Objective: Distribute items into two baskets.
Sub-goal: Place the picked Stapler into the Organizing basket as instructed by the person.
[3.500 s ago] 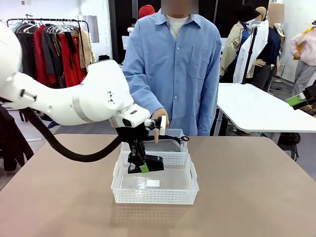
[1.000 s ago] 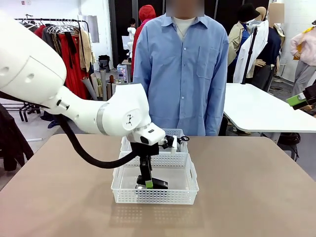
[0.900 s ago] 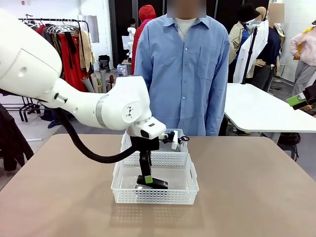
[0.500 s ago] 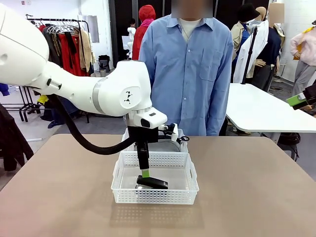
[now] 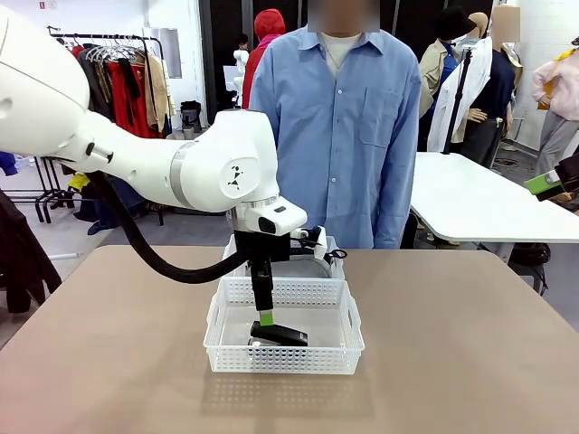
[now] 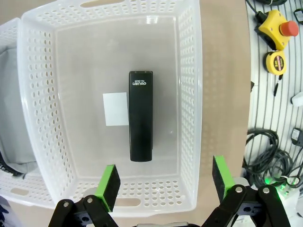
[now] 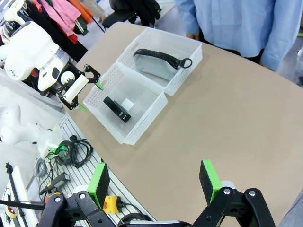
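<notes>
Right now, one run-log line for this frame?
left gripper: open, above stapler | stapler: in near basket | pouch: in far basket | right gripper: open

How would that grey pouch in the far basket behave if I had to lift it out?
The grey pouch looks soft and slumped, so it would probably sag. Its black strap lies loose on top and may dangle or snag the far basket. It seems unlikely to roll.

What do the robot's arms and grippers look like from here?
The left arm is glossy white with a grey joint band and a thick black cable looping beneath it. The left gripper and right gripper are alike: black linkage fingers tipped with bright green pads.
</notes>
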Robot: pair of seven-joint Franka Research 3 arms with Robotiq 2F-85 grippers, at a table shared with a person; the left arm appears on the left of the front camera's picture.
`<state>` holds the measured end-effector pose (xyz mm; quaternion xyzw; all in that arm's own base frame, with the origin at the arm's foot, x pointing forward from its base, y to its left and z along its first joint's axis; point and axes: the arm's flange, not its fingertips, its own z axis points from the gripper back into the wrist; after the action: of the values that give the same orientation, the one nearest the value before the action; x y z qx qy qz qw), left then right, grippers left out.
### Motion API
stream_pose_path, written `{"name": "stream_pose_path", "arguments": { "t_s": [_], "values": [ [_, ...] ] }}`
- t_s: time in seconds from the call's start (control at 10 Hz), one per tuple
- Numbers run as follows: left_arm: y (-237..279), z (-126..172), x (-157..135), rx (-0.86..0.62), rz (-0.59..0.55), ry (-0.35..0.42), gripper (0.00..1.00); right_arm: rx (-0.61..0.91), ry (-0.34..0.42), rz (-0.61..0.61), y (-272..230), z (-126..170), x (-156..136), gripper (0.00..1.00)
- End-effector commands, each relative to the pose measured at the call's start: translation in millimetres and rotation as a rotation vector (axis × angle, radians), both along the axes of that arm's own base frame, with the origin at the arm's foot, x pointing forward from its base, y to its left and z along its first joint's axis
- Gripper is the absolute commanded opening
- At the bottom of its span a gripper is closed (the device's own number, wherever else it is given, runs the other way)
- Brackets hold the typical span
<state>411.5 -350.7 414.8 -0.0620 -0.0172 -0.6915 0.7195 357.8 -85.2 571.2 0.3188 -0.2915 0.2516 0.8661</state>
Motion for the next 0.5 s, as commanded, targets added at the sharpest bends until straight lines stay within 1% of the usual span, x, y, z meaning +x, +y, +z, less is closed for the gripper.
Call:
{"name": "stream_pose_path", "arguments": {
  "t_s": [0.0, 0.4],
  "values": [
    [0.7, 1.2, 0.9, -0.004, 0.002, -0.006, 1.00, -0.001, -0.004, 0.003, 0.5, 0.3, -0.5, 1.00],
    [0.7, 1.2, 0.9, -0.004, 0.002, -0.006, 1.00, -0.001, -0.004, 0.003, 0.5, 0.3, -0.5, 1.00]
  ]
}}
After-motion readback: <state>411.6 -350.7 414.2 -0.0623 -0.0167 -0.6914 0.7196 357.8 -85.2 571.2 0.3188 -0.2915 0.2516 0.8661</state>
